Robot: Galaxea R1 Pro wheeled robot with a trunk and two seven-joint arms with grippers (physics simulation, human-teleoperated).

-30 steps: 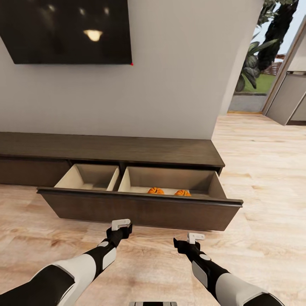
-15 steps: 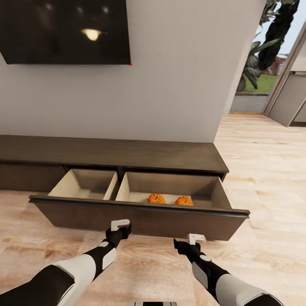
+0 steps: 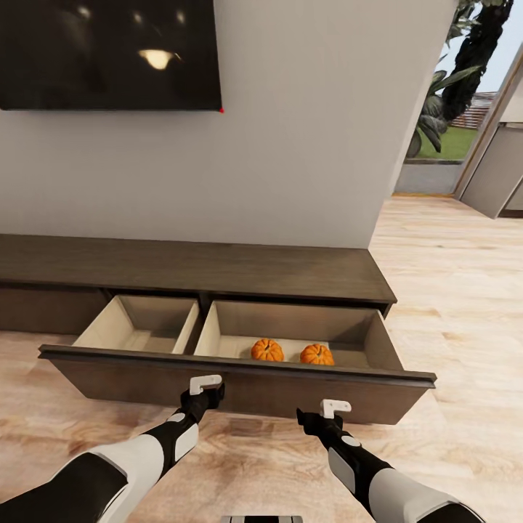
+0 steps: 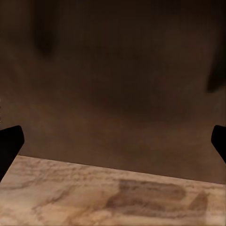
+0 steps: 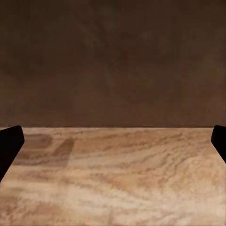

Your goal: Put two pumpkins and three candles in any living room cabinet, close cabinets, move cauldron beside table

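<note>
Left gripper [image 3: 205,385]: we see it held just short of the drawer front, low over the floor. In the left wrist view its two dark fingertips [image 4: 9,146] sit at opposite edges of the picture with nothing between them — spread wide, empty.

Right gripper [image 3: 335,408]: we see it level with the left one and well apart from it, also just short of the drawer front. In the right wrist view the fingertips [image 5: 9,143] again sit at the two picture edges — spread wide, empty.

Cabinet [image 3: 218,265]: a long low dark-brown unit against the grey wall, straight ahead of both grippers. Its drawer stands pulled out toward them.

Drawer front [image 3: 232,378]: one wide dark panel directly ahead of both grippers. We cannot tell whether either gripper touches it.

Drawer inside: pale beige, split by a divider into two compartments. The one [image 3: 138,327] beyond the left gripper has no objects that we can see.

Pumpkins: both lie in the compartment beyond the right gripper, near its front wall. The first pumpkin [image 3: 267,350] sits ahead between the two grippers; the second pumpkin [image 3: 317,354] sits just beside it, ahead of the right gripper. They are close but apart.

Floor [image 3: 465,290]: light wood boards under both grippers.

Screen [image 3: 109,54]: a dark panel on the wall, high above the left gripper.
</note>
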